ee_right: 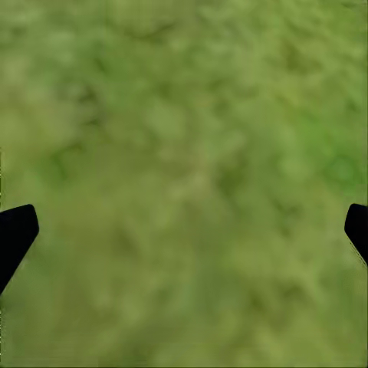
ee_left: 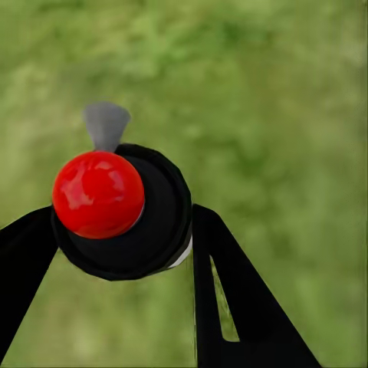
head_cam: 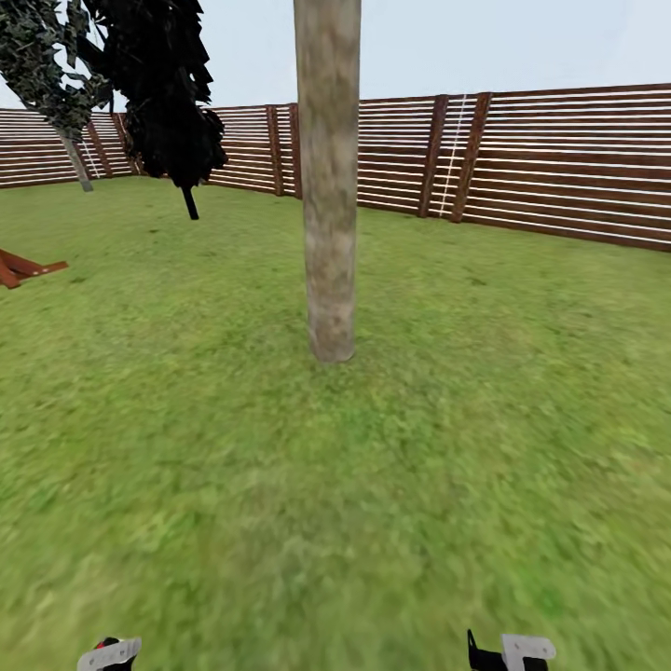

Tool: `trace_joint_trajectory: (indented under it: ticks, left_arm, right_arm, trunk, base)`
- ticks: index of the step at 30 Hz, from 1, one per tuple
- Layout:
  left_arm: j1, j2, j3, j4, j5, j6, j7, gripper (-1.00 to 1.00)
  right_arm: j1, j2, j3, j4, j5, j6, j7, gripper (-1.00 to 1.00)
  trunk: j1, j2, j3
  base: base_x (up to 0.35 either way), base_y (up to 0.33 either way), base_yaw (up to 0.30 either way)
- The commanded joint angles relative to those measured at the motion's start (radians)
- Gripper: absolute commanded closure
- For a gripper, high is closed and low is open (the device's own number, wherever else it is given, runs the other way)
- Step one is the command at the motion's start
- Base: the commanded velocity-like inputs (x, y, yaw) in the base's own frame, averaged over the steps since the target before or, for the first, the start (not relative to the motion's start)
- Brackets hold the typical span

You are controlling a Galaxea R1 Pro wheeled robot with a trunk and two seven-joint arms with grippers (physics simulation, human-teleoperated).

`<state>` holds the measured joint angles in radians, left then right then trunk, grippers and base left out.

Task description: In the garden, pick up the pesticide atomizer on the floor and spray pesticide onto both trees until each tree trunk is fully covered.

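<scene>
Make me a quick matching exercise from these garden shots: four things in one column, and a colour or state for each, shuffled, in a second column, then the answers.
Things:
1. tree trunk
2. fence
3. atomizer
4. right gripper

Descriptions:
A. black body with a red round top
B. open over bare grass, nothing between the fingers
C. mottled beige-grey, standing upright
D. brown horizontal slats

Pairs: 1-C, 2-D, 3-A, 4-B

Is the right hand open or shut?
Open: the right hand shows its two fingertips far apart, only grass between.
</scene>
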<state>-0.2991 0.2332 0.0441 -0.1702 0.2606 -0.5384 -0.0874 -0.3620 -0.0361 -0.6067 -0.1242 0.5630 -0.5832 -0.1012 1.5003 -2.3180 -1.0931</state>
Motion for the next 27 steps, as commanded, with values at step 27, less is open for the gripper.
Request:
trace_joint_trajectory:
  ticks: [27]
  left_arm:
    - [0.000, -0.001, 0.001, 0.003, 0.000, 0.001, 0.001, 1.00]
  right_arm:
    - [0.000, -0.002, -0.001, 0.000, 0.000, -0.001, -0.005, -1.00]
  trunk:
    - [0.000, 0.000, 0.000]
  base:
    - [0.343, 0.000, 0.000]
